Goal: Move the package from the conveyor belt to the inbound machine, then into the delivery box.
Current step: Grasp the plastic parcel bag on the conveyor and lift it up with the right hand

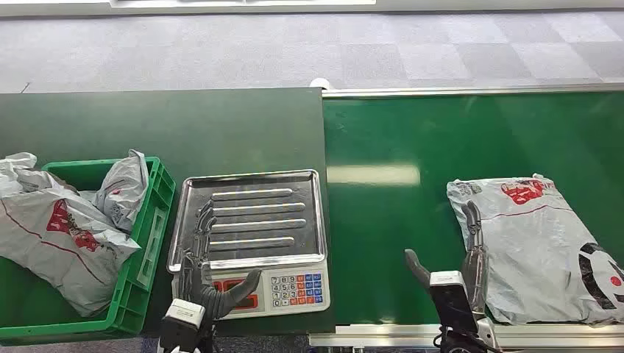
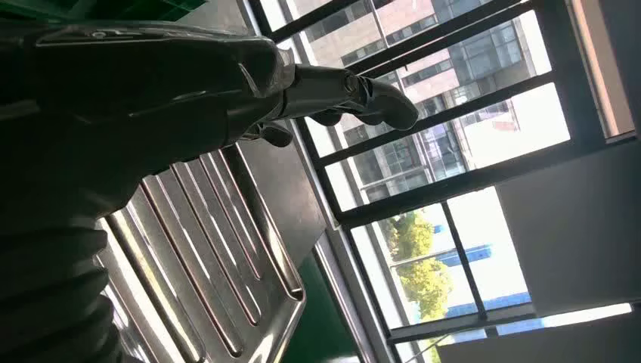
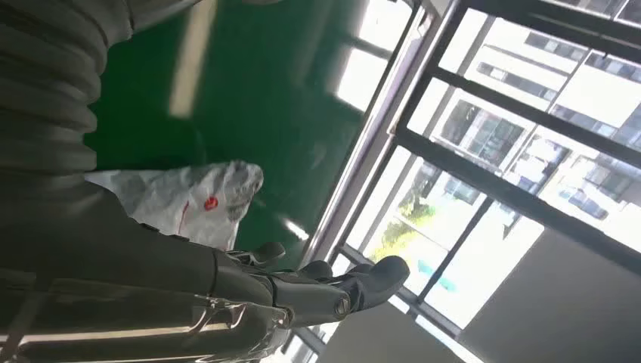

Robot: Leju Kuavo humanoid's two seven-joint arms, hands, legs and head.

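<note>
Right robot hand [image 1: 471,254] open, fingers over package [image 1: 541,246] edge.

A crinkled, glossy grey plastic package [image 1: 541,246] is lying on the conveyor belt [image 1: 412,147], its smooth green surface throwing back light; the scale's ribbed steel tray [image 1: 250,217] is gleaming, polished; the green crate [image 1: 143,250] is showing moulded plastic.

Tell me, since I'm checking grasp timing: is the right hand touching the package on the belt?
Cannot tell. In the head view the right hand overlaps the left edge of the package, fingers extended, but no view plainly shows contact or a gap.
</note>
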